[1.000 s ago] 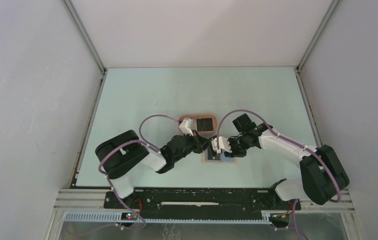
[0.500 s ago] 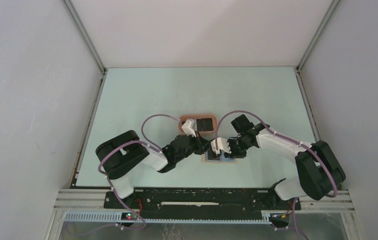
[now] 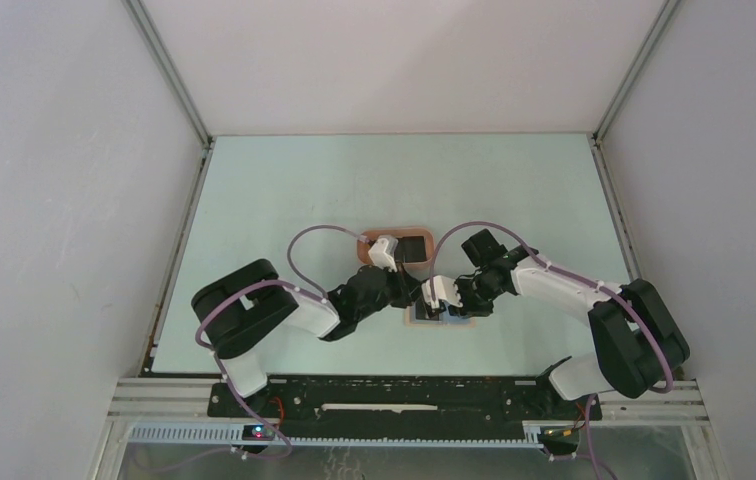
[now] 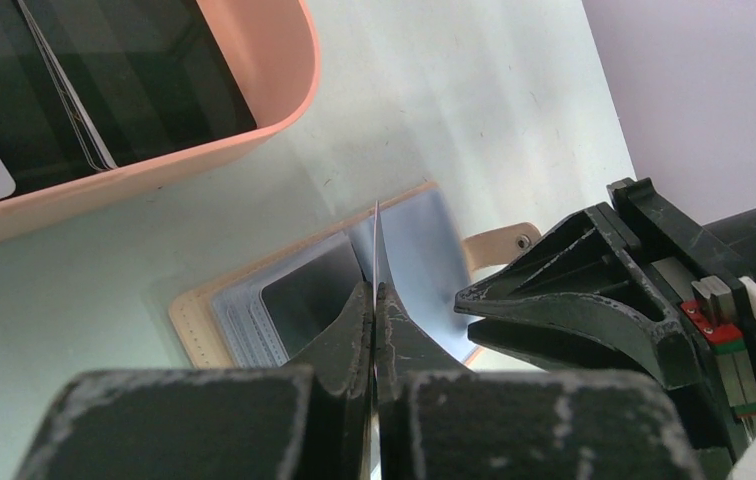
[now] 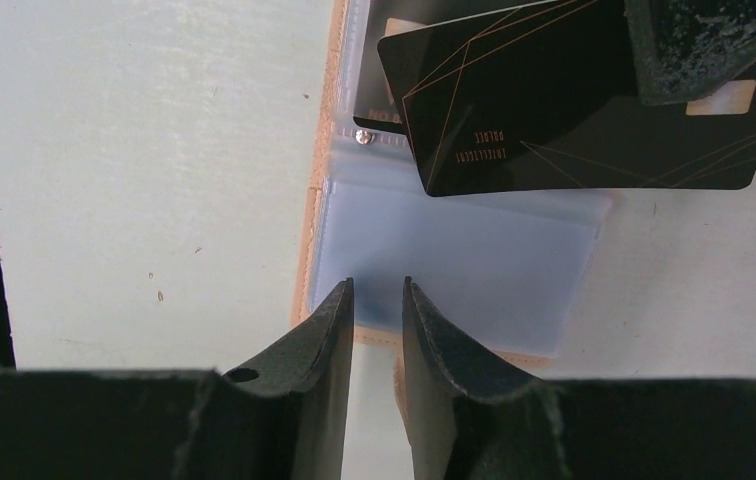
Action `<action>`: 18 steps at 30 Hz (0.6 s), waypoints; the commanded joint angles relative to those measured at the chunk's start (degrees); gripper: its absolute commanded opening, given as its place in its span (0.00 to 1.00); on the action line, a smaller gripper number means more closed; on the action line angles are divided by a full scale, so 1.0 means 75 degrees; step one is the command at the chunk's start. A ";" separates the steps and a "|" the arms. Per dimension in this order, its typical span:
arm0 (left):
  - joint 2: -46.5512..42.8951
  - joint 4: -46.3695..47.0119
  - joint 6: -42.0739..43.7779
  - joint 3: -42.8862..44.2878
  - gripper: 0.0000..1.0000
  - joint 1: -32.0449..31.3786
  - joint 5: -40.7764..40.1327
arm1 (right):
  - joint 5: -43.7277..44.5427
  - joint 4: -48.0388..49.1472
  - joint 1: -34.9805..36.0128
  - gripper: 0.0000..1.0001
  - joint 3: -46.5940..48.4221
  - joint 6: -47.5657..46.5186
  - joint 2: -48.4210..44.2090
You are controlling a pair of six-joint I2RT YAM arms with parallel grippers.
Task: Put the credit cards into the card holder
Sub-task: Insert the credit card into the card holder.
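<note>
Shows the left gripper (image 4: pixel 374 292) clamped shut on one thin black rectangular credit card (image 5: pixel 554 120), pinched near a corner so that most of its length projects free ahead of the fingers. Presents that card edge-on in the left wrist view, poised over the open beige-tan, leather-look card holder (image 5: pixel 454 250), presumably so that a leading edge can enter a pocket mouth instead of landing flat on top. Places the card, in the right wrist view, slanted across the far half of the holder and overlapping the clear plastic sleeves (image 4: pixel 299 295), not yet inside any slot.

Sets the right gripper (image 5: pixel 376 290) low at the holder's near edge, jaws slightly parted with nothing visible between them and tips overlapping the pale sleeve. Appears intended to steady the soft wallet against the push of the incoming card; cannot be confirmed as touching.

Leaves further credit cards (image 4: pixel 134 80), mostly dark, stacked in the salmon-pink oval plastic tray (image 4: pixel 154 185), just beyond the holder on the pale green table (image 3: pixel 354 180).

Judged stage: one card mid-insertion, others waiting. Calls next for fine alignment with a sleeve opening; risks buckling the sleeve or shifting the holder.
</note>
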 commanded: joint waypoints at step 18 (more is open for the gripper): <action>0.0158 -0.1445 0.0161 0.0690 0.00 -0.0186 -0.0186 | 0.0024 -0.0040 0.0053 0.32 0.0085 -0.0022 -0.0013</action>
